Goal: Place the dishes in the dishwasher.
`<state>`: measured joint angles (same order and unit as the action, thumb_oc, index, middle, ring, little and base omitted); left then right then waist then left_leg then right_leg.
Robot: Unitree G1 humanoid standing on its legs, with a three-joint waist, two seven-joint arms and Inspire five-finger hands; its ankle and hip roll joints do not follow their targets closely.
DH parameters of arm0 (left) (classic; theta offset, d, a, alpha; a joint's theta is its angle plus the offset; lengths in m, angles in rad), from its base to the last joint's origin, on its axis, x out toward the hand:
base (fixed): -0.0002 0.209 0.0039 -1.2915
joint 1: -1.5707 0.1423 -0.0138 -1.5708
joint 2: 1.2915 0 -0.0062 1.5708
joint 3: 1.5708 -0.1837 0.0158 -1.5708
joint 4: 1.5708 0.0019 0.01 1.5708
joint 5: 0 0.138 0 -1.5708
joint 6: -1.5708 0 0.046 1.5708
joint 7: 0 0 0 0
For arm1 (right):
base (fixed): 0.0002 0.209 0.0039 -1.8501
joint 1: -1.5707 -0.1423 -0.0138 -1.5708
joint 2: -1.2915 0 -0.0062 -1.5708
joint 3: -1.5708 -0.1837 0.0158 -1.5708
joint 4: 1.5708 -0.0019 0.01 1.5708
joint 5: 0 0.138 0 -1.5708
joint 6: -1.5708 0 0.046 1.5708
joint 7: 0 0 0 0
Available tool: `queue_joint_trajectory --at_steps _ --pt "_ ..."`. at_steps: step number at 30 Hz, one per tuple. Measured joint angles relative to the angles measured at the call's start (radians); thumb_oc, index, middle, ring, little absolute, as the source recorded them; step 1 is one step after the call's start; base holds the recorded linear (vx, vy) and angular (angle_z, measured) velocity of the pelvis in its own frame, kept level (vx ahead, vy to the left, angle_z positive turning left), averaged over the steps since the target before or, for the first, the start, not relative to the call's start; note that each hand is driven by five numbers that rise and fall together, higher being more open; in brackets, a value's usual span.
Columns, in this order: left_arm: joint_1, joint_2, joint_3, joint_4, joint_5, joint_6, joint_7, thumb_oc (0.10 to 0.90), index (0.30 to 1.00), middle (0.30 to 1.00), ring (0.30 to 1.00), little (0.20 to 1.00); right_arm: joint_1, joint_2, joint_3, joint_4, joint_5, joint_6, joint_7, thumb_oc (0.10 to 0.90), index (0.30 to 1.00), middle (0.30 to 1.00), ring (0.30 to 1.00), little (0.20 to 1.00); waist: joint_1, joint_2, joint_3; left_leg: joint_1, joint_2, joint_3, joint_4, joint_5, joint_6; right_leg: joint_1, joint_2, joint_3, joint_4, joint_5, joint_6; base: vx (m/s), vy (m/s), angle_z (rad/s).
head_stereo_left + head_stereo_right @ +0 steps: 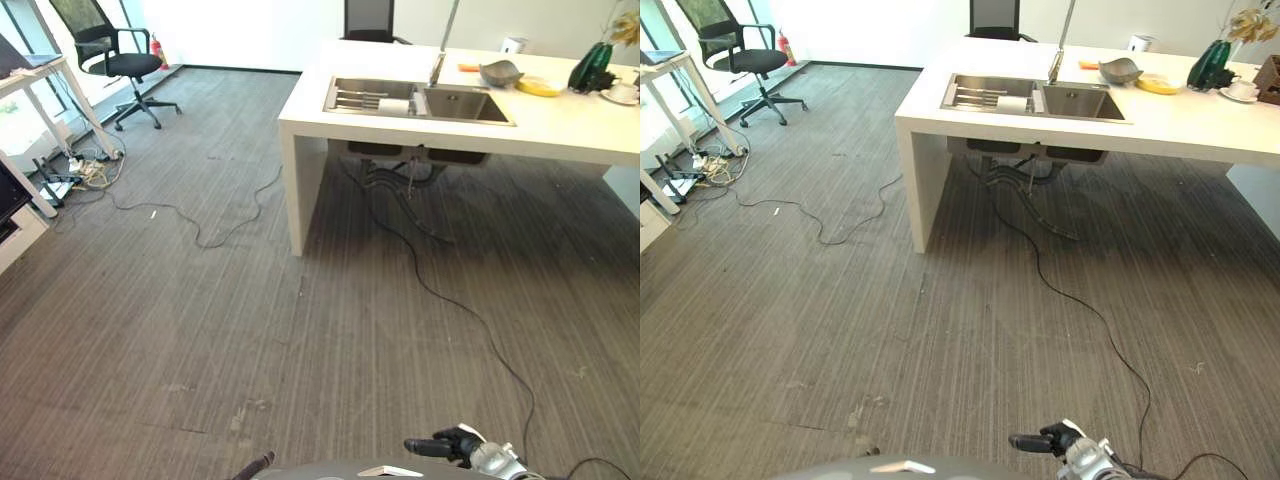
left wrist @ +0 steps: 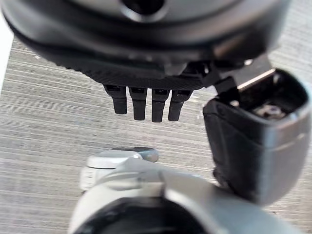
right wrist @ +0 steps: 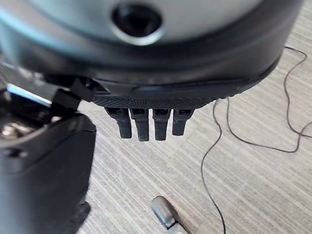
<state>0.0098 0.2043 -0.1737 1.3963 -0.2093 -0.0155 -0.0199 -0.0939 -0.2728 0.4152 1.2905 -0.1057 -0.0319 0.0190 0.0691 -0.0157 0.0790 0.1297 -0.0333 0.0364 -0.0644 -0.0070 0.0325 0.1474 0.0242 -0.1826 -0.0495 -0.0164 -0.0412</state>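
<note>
Above the grey floor, both the left hand and right hand empty, fingers straight.

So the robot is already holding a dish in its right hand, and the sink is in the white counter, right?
Not quite. The right hand holds nothing: in the right wrist view its fingers hang straight over bare floor. The dishes, a grey bowl and a yellow plate, sit on the white counter in the left eye view. The sink is indeed in that counter.
</note>
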Motion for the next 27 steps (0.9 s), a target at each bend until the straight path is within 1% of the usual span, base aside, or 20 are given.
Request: queue_joint_trajectory --at_steps 4,9,13,15,18,24,27 --pt "-0.038 -0.001 -0.003 -0.035 0.000 -0.013 0.001 0.800 0.900 0.900 0.900 0.900 0.004 0.007 -0.001 -0.007 -0.012 -0.008 -0.002 0.800 0.900 0.900 0.900 0.900 -0.003 0.010 0.020 0.032 -0.004 0.005 -0.023 0.003 0.004 0.027 0.000 0.007 -0.026 0.006 0.008 -0.01 -0.001 -0.05" --pt "-0.038 0.001 -0.002 -0.066 -0.001 -0.027 -0.002 0.800 0.900 0.900 0.900 0.900 0.010 0.009 -0.004 0.003 -0.010 -0.010 -0.013 0.800 0.900 0.900 0.900 0.900 -0.021 0.000 0.036 0.038 -0.007 0.010 -0.025 0.003 0.004 0.045 -0.001 0.012 -0.048 0.011 0.010 -0.01 -0.002 -0.03" --pt "-0.027 0.002 -0.020 -0.123 -0.022 -0.029 0.017 0.800 0.900 0.900 0.900 0.900 0.064 0.010 -0.106 0.020 0.078 -0.014 -0.030 0.800 0.900 0.900 0.900 0.900 -0.022 0.005 0.048 0.044 -0.008 0.010 -0.025 0.003 0.004 0.047 -0.002 0.012 -0.048 0.011 0.010 -0.01 -0.002 0.00" --pt "-0.012 0.007 -0.040 -0.150 -0.022 -0.036 0.027 0.800 0.900 0.900 0.900 0.900 0.076 0.010 -0.111 0.020 0.108 -0.013 -0.034 0.800 0.900 0.900 0.900 0.900 -0.022 0.006 0.050 0.043 -0.008 0.010 -0.025 0.003 0.004 0.048 -0.002 0.011 -0.048 0.011 0.010 -0.02 -0.004 0.01" --pt "-0.008 0.010 -0.040 -0.154 -0.022 -0.050 0.038 0.800 0.900 0.900 0.900 0.900 0.090 0.010 -0.111 0.011 0.112 -0.020 -0.047 0.800 0.900 0.900 0.900 0.900 -0.026 0.004 0.062 0.041 -0.008 0.010 -0.025 0.003 0.003 0.050 -0.002 0.012 -0.048 0.011 0.010 -0.01 -0.003 0.00" --pt "-0.006 0.009 -0.038 -0.149 -0.027 -0.062 0.057 0.800 0.900 0.900 0.900 0.900 0.100 0.014 -0.119 0.000 0.156 -0.033 -0.071 0.800 0.900 0.900 0.900 0.900 -0.030 0.003 0.066 0.042 -0.007 0.010 -0.027 -0.001 -0.002 0.049 -0.002 0.012 -0.049 0.011 0.010 0.00 0.000 0.00" --pt "-0.004 0.007 -0.038 -0.144 -0.037 -0.063 0.060 0.800 0.900 0.900 0.900 0.900 0.111 0.018 -0.134 -0.033 0.211 -0.043 -0.079 0.800 0.900 0.900 0.900 0.900 -0.034 0.003 0.066 0.042 -0.007 0.010 -0.027 -0.002 -0.002 0.049 -0.002 0.013 -0.049 0.012 0.011 0.00 0.000 0.00"
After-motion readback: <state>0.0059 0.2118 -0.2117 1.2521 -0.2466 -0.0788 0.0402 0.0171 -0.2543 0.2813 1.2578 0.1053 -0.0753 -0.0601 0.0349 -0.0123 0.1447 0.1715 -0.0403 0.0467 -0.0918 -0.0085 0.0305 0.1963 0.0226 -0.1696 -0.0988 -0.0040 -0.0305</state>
